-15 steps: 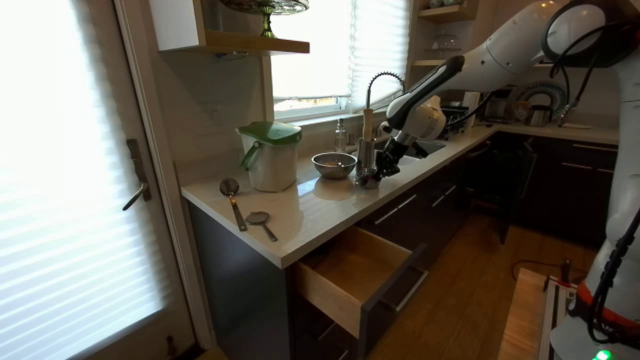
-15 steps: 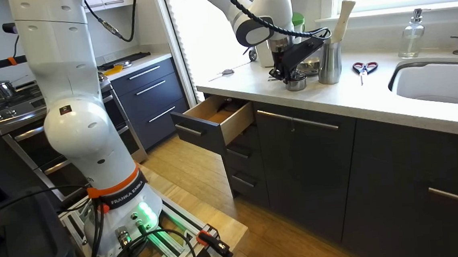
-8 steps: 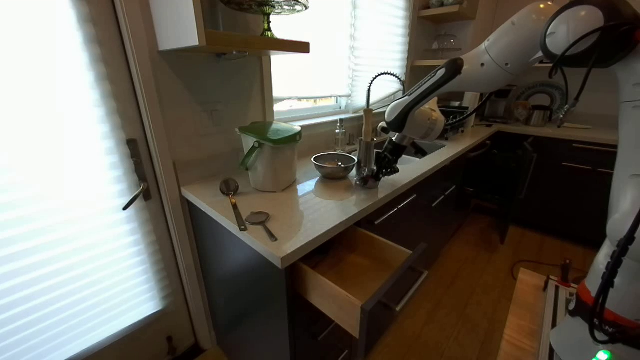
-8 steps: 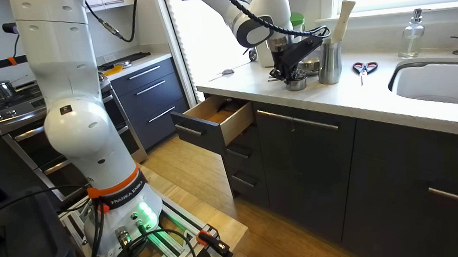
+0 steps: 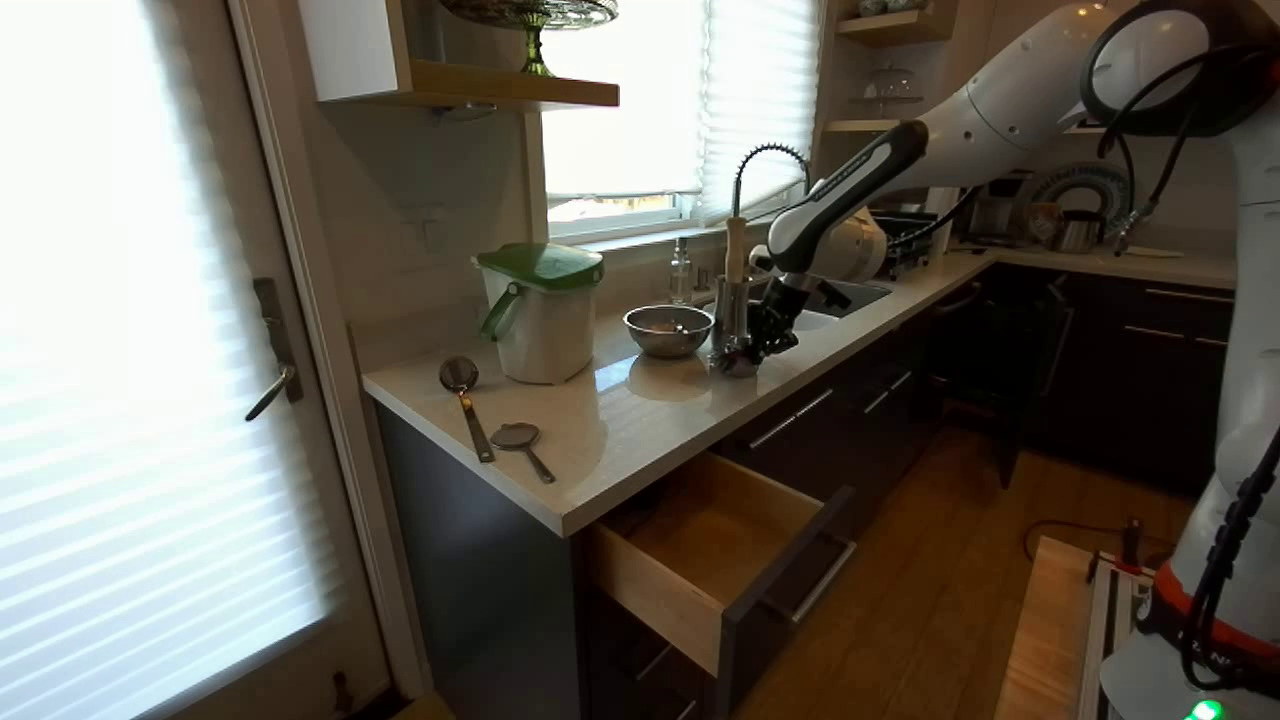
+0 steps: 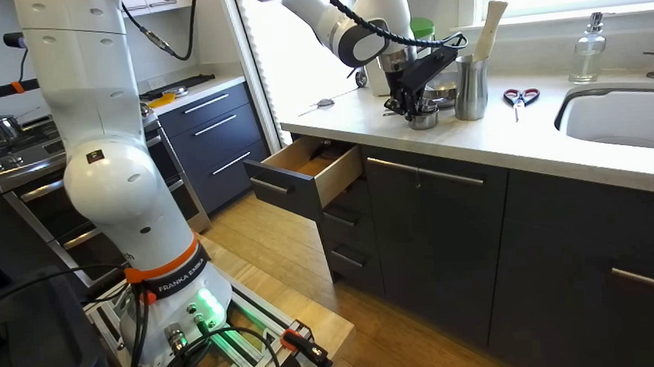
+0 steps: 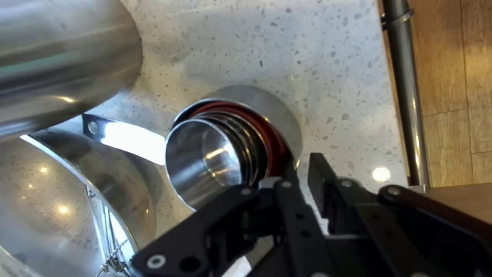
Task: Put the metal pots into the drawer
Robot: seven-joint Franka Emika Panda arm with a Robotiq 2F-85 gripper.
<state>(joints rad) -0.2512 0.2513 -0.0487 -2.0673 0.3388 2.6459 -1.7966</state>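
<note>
The small metal pot [image 7: 278, 109] stands on the counter near its front edge; it also shows in both exterior views [image 5: 737, 364] [image 6: 423, 121]. In the wrist view it holds a red-lined ring and several nested steel cups [image 7: 203, 161]. My gripper [image 7: 303, 163] is at its rim, one finger over the inner side and one outside, with a narrow gap between them. The gripper also shows in both exterior views [image 5: 768, 335] [image 6: 405, 109]. The wide metal bowl [image 5: 668, 335] sits beside it with wire utensils inside [image 7: 113, 234]. The drawer [image 5: 725, 530] is pulled open below the counter [image 6: 281, 192].
A tall steel holder [image 6: 472, 90] with a wooden utensil stands close beside the small pot. A green-lidded pail [image 5: 545, 320], a ladle and a small strainer are at the counter's end. Scissors [image 6: 521, 98] and a sink [image 6: 633, 116] lie on the other side.
My hand has tilted slightly, its wrist shifting a little left in both exterior views, while the fingertips stay at the small pot's rim. The pot, bowl and drawer look unmoved.
</note>
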